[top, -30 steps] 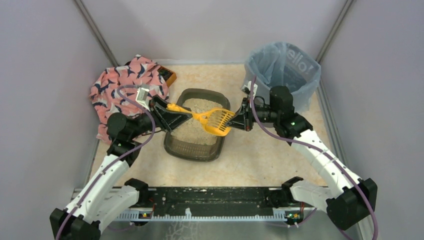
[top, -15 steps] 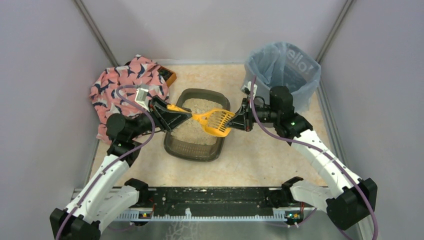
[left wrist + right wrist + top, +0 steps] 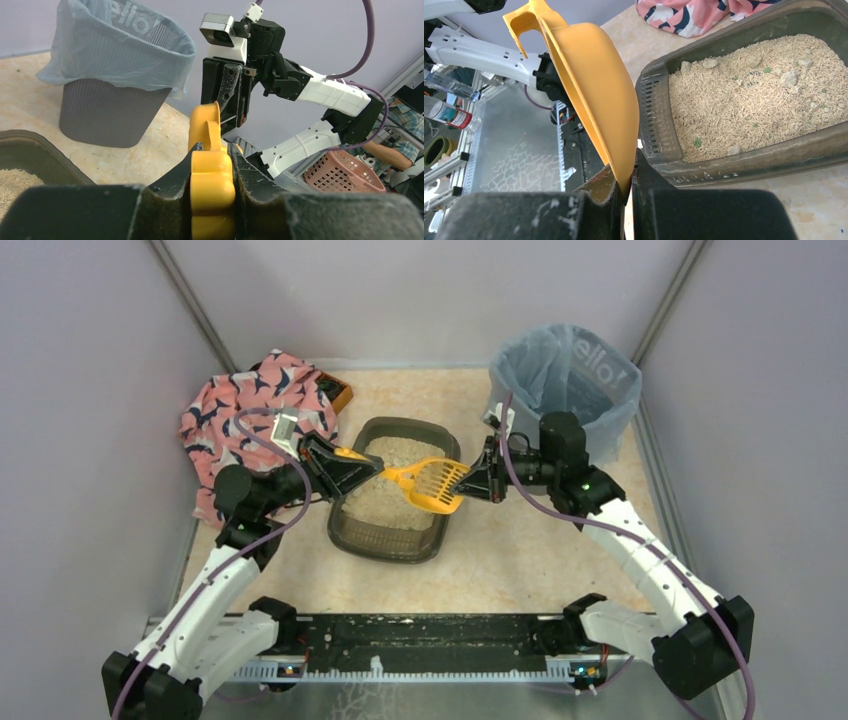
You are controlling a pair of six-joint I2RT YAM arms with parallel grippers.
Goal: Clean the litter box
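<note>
Fingers of the left gripper are squeezing the handle of a yellow scoop, pressed flat against both of its sides, as the left wrist view is showing up close. Across from them, the right gripper is pinching the front edge of the scoop's bowl, its two fingers closing tight on the thin plastic lip, so both arms are gripping the same tool at opposite ends. Between them the scoop is hanging above the right side of the litter box, its slotted bowl tilting and reaching out past the box's right rim. That box is sitting on the beige table, roughly midway between the two arms, with its long sides running away from the arm bases. Pale litter is filling its floor, and a few light clumps and small green specks are lying on the surface toward one end. Behind the right arm, a grey bin lined with a blue bag is standing at the far right of the table, apart from the box. At the far left a pink patterned cloth is lying bunched near the box's far left corner.
</note>
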